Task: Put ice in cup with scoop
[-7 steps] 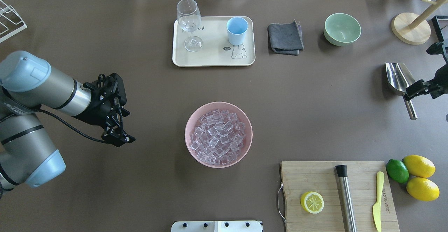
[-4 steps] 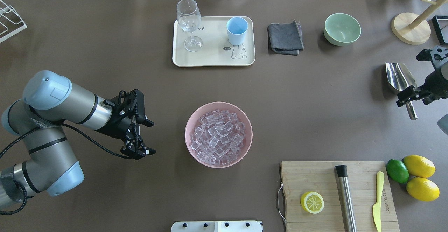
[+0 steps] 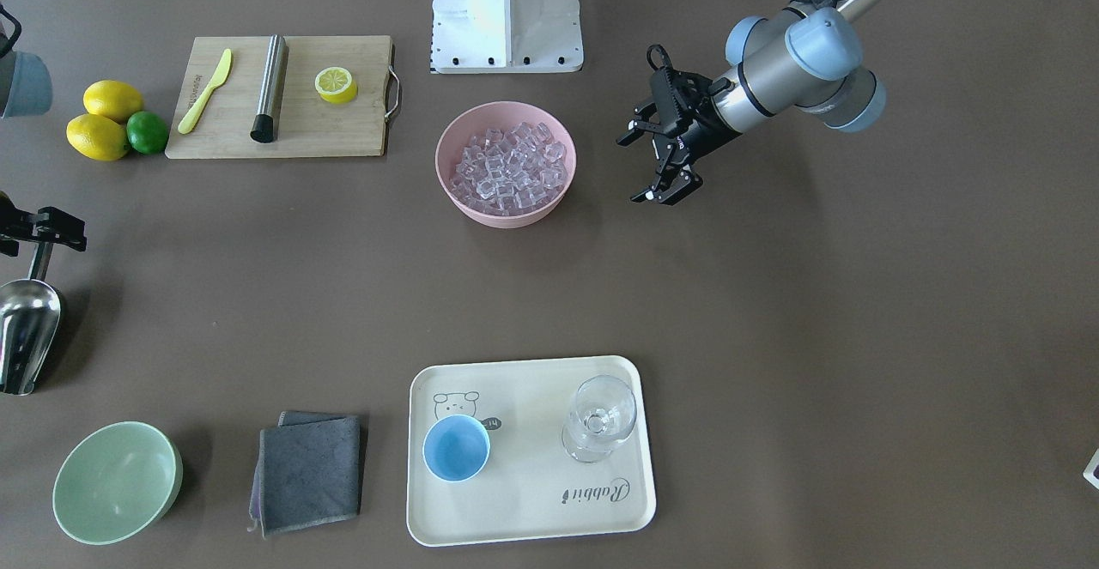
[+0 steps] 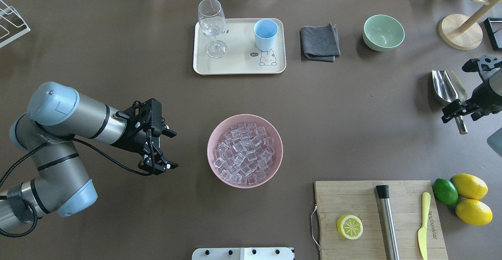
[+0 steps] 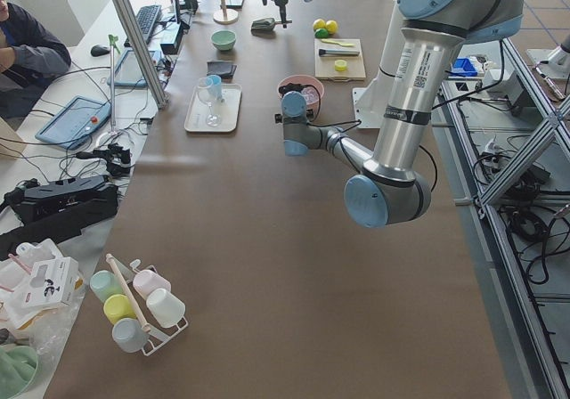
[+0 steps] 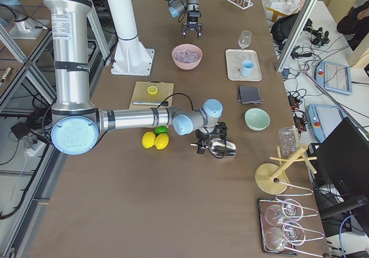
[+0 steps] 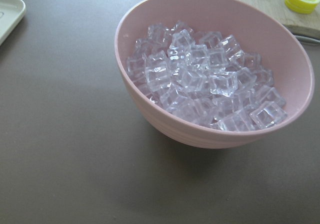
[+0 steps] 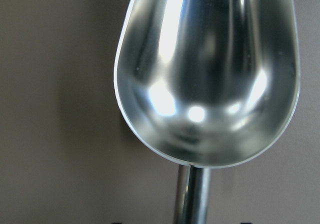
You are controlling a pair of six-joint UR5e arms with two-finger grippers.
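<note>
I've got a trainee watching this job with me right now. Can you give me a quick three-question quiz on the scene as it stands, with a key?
1. True or false: the cup has ice in it.
2. What stands on the tray with the cup? A) the pale green bowl B) the stemmed glass C) the grey cloth
3. Which gripper is at the handle of the scoop?

Key: 1 false, the cup is empty and the ice is in the pink bowl. 2 B. 3 the right gripper.
</note>
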